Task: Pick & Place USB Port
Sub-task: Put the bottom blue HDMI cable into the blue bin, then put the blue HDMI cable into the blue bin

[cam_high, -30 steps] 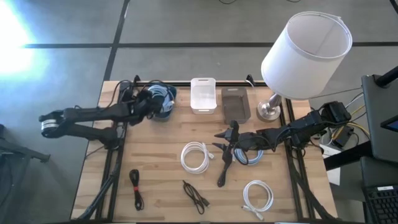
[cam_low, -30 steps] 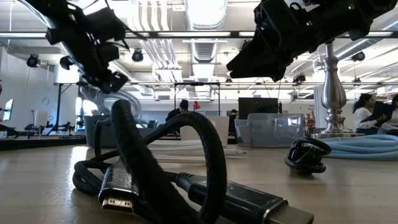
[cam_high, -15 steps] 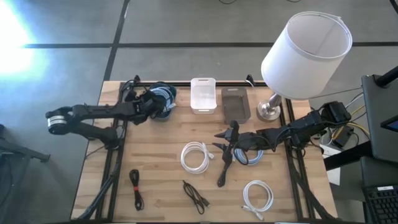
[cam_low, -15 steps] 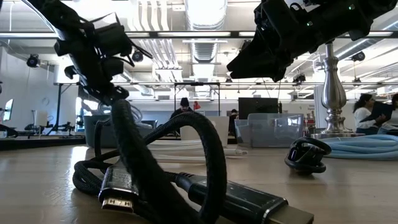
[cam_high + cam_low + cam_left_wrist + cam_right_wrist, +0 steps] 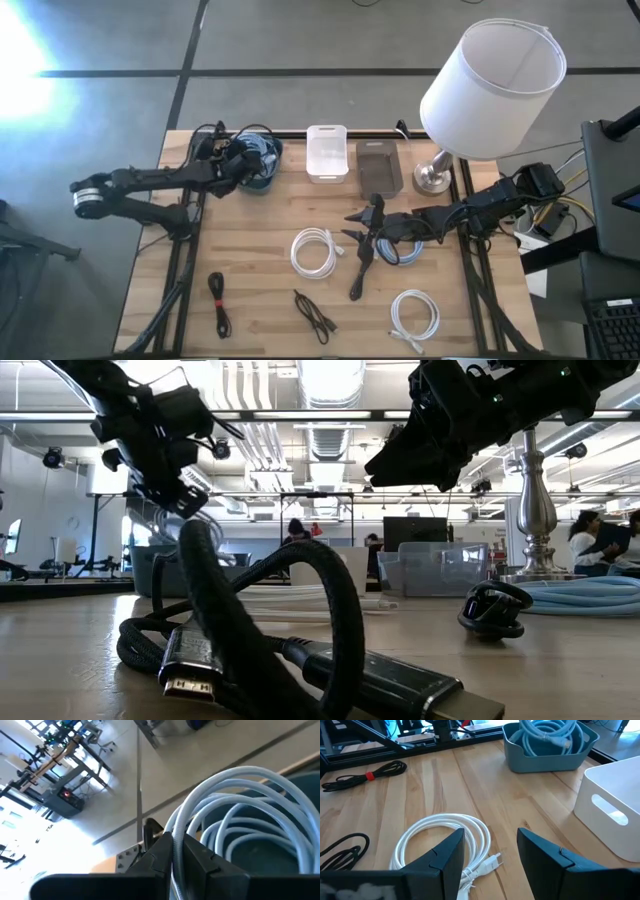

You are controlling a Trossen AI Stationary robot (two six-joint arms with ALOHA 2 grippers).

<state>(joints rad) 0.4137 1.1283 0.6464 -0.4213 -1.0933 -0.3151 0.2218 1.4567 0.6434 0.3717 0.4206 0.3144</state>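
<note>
**Q:** High view, legend item one: which step are you on?

**A:** You are at the placing step. Your left end effector sits over the blue bin at the tabletop's far left. In the left wrist view its fingers are pinched almost together on one strand of the light-blue cable coil, whose remaining loops lie in the bin just ahead of them.

**Q:** And the other arm?

**A:** Your right end effector hovers mid-tabletop with its jaws partly open and nothing between them. The white cable coil lies just ahead of and below it; the white bin and grey bin stand farther ahead.

**Q:** What does the next move call for?

**A:** Probably you should release the strand so the whole coil settles inside the bin, then lift straight up clear of the loops. Whether any loop hangs over the rim cannot be told.
</note>
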